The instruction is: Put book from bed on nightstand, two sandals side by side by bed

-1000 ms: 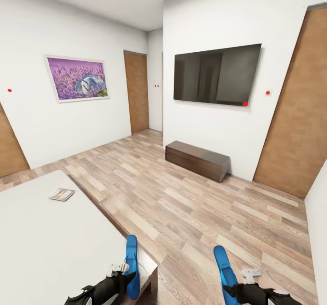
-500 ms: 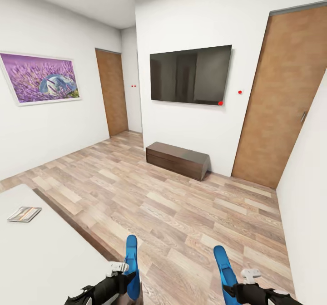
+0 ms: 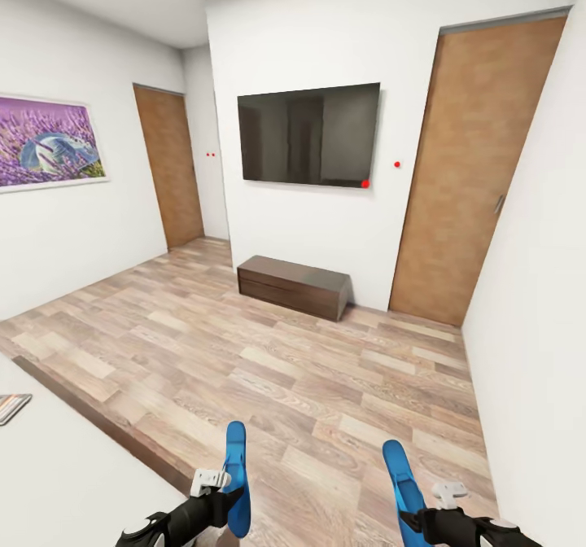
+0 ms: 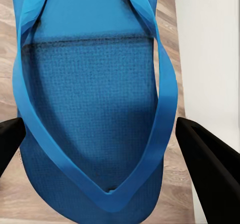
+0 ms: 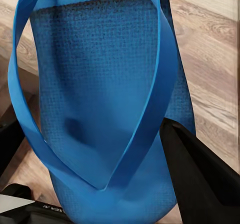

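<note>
Each of my grippers holds one bright blue sandal, toe pointing back toward me. In the head view the left gripper (image 3: pixel 226 500) is shut on the left sandal (image 3: pixel 236 470), over the floor just right of the bed's edge. The right gripper (image 3: pixel 417 518) is shut on the other sandal (image 3: pixel 400 474), above the wood floor. In the left wrist view the black fingers (image 4: pixel 209 160) flank the sandal's sole (image 4: pixel 95 114). The right wrist view shows a black finger (image 5: pixel 200 180) against its sandal (image 5: pixel 100 94). The pale bed (image 3: pixel 57 474) fills the lower left. The book (image 3: pixel 10 407) lies on it at the picture's left edge. The nightstand is out of view.
A dark TV (image 3: pixel 309 134) hangs on the white wall ahead, with a low dark cabinet (image 3: pixel 295 286) under it. Brown doors stand at the right (image 3: pixel 472 172) and far left (image 3: pixel 169 164). A lavender picture (image 3: pixel 45 142) hangs left. A white wall (image 3: pixel 533 303) runs close on my right.
The whole view has swung to the right, so the bed, book and picture have slid toward the left edge. Both grippers keep their sandals in the same pose.
</note>
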### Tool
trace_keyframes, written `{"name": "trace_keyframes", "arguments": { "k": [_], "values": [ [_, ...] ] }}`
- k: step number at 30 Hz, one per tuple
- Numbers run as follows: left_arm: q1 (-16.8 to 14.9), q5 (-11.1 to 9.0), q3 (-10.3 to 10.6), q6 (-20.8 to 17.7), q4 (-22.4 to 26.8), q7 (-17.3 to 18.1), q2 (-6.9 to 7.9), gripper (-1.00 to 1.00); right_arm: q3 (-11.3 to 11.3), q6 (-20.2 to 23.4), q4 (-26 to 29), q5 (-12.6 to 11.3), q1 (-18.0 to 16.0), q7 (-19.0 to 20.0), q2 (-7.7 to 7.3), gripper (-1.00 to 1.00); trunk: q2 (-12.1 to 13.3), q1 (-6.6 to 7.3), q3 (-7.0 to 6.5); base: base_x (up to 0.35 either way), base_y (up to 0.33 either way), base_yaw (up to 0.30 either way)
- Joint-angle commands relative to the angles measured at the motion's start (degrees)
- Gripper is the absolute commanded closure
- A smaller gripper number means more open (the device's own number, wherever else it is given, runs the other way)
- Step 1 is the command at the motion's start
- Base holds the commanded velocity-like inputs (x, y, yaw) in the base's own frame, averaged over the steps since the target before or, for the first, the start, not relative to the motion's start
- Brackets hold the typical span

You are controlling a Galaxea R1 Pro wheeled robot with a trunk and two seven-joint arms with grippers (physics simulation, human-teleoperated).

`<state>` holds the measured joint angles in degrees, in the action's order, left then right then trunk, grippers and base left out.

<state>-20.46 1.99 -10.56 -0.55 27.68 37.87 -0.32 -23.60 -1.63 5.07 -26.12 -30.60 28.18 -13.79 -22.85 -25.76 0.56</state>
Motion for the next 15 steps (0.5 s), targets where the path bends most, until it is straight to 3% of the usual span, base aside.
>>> {"name": "trace_keyframes", "arguments": {
  "k": [1,15],
  "values": [
    [0.0,0.2,-0.3,-0.1,0.0,0.4,-0.04,1.00,-0.5,-0.1,-0.1,-0.5,-0.1,0.1,-0.01,1.00,-0.1,-0.03,0.06,0.000,0.000,-0.217],
    [0.0,0.2,-0.3,-0.1,0.0,0.4,-0.04,1.00,-0.5,-0.1,-0.1,-0.5,0.0,0.0,-0.01,1.00,-0.1,-0.03,0.06,0.000,0.000,-0.250]
  ]
}}
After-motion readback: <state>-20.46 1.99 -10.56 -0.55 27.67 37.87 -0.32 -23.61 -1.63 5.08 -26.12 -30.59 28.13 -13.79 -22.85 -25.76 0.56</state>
